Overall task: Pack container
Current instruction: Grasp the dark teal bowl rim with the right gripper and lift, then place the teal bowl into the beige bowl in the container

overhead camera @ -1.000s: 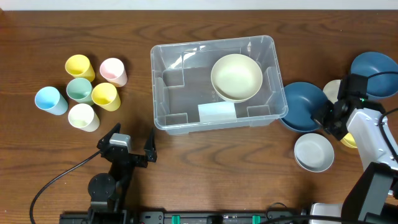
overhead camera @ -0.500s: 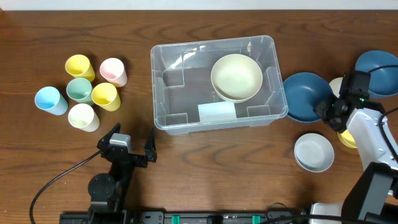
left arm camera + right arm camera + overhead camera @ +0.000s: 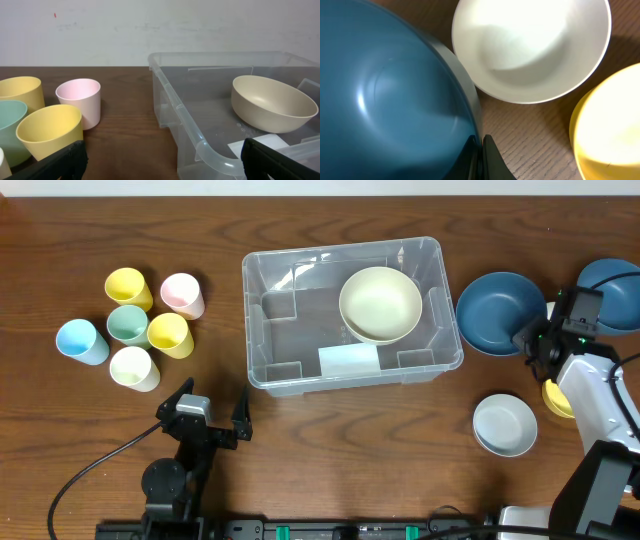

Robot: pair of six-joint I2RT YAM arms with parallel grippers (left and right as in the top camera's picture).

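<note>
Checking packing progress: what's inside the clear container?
One cream bowl sits inside the container, near a pale label on its base. The base under the bowl is hidden.

Robot test bench suggested, lab or workroom type.
- Dark wood-grain table set against plain white wall.
- Two arms mounted at near edge: left arm near left, right arm near right.
- Black cable looped loose across table, near left.
- Black rail with green clips seen along near edge.
- Tableware laid out as sorted props:
  - pastel cups clustered at left;
  - blue bowl, white bowl and yellow bowl grouped at right;
  - clear container placed at centre.
</note>
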